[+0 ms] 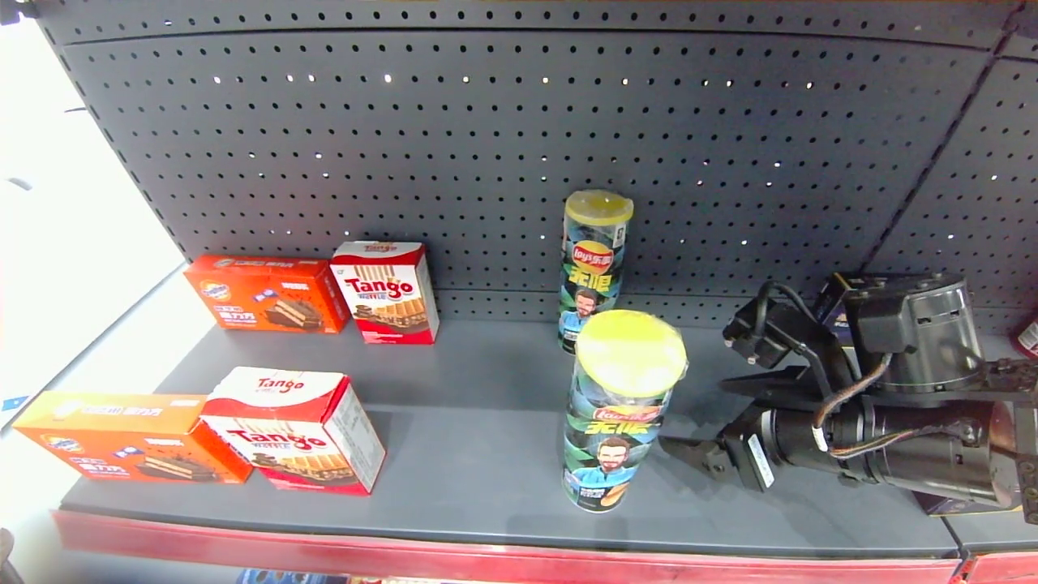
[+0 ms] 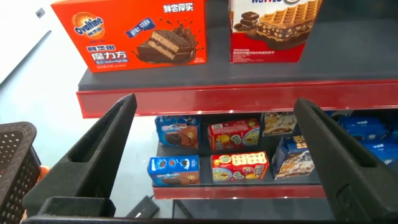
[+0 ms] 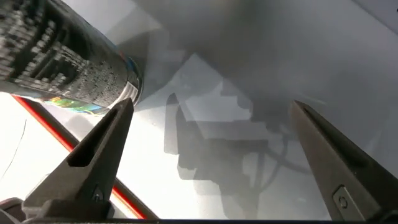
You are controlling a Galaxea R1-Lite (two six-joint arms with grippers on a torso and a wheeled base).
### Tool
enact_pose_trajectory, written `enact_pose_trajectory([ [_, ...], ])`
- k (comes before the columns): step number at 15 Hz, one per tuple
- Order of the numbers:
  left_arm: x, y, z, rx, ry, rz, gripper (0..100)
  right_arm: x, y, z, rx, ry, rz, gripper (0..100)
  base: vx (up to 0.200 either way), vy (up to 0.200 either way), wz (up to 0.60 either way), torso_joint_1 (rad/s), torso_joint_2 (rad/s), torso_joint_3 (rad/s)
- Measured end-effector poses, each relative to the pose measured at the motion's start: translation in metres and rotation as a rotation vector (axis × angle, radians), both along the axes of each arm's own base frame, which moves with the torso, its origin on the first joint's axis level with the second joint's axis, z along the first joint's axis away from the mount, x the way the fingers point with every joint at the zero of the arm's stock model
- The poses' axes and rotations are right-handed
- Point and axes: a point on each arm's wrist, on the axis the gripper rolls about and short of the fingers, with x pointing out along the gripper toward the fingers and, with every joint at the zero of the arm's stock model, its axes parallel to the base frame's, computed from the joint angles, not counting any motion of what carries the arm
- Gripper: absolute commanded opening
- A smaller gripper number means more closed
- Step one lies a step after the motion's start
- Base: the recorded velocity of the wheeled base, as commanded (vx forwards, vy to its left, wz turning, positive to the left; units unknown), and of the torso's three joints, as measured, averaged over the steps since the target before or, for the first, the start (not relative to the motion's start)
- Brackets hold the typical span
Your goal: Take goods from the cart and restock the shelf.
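A dark grey shelf [image 1: 486, 438] with a pegboard back and a red front edge holds snack goods. The front chip can [image 1: 620, 410], a tall tube with a yellow lid, stands upright near the front edge. Everything else is placed from this can.

- **Rear chip can:** a second chip can [image 1: 596, 259] of the same kind stands upright behind the front can, against the pegboard and well apart from it.
- **Right gripper:** the right gripper [image 1: 701, 414] lies low over the shelf on the robot's right of the front can, pointing toward it. Its fingers are spread wide and grasp nothing. The nearer fingertip is just beside the can's lower half. In the right wrist view the can [image 3: 62, 56] sits outside the gap of the gripper [image 3: 217, 162], next to one finger.
- **Front boxes:** to the robot's left of the front can, a red and white wafer box [image 1: 296, 430] sits touching an orange box [image 1: 130, 438].
- **Back boxes:** farther back on that side, a second wafer box [image 1: 388, 292] stands touching a second orange box [image 1: 268, 292].
- **Left gripper:** the left gripper [image 2: 217, 155] is below shelf level with its fingers wide apart and empty. It faces the orange box [image 2: 130, 34] and the lower shelves of small boxes [image 2: 233, 152].
- **Basket:** a dark mesh basket [image 2: 15, 162] shows at the edge of the left wrist view.
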Motion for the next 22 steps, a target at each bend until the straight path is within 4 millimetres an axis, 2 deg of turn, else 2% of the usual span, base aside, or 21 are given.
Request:
enact_pose_trajectory([
  [14,0.0,0.0,0.0,0.0,0.0,0.0,100,-0.003,0.012,-0.002,-0.002,0.004,0.045,100,0.0,0.0,0.0,0.0,0.0,0.0],
  [19,0.0,0.0,0.0,0.0,0.0,0.0,100,-0.01,-0.014,0.004,0.015,-0.018,-0.026,100,0.0,0.0,0.0,0.0,0.0,0.0],
  [22,0.0,0.0,0.0,0.0,0.0,0.0,100,-0.021,-0.059,0.025,0.068,-0.106,-0.181,100,0.0,0.0,0.0,0.0,0.0,0.0],
])
